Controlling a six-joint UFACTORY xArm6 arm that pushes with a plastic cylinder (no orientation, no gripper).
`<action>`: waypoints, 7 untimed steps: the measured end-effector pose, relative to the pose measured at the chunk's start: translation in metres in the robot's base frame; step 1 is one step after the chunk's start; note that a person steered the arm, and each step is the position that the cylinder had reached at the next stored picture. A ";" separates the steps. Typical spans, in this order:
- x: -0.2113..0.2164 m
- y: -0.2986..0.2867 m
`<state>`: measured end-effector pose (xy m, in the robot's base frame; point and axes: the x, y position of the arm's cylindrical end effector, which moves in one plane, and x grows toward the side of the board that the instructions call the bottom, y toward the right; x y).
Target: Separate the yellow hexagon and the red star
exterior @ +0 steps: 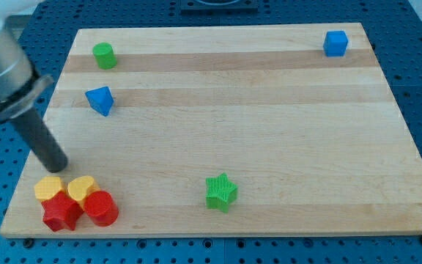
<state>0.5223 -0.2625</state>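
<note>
The yellow hexagon (48, 188) lies near the board's bottom-left corner. The red star (61, 213) sits just below it and touches it. A yellow heart (81, 188) and a red cylinder (101, 208) are packed against them on the right, forming one tight cluster. My tip (58, 168) is just above the yellow hexagon, at the cluster's upper edge; the dark rod slants up toward the view's top left.
A green star (220, 192) lies at bottom centre. A blue triangle (100, 100) and a green cylinder (104, 55) are at the upper left. A blue cube (335, 43) is at the top right. The wooden board's (269, 110) left edge runs close to the cluster.
</note>
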 end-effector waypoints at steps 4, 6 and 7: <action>-0.001 -0.042; 0.038 -0.042; 0.091 -0.041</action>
<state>0.6134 -0.3034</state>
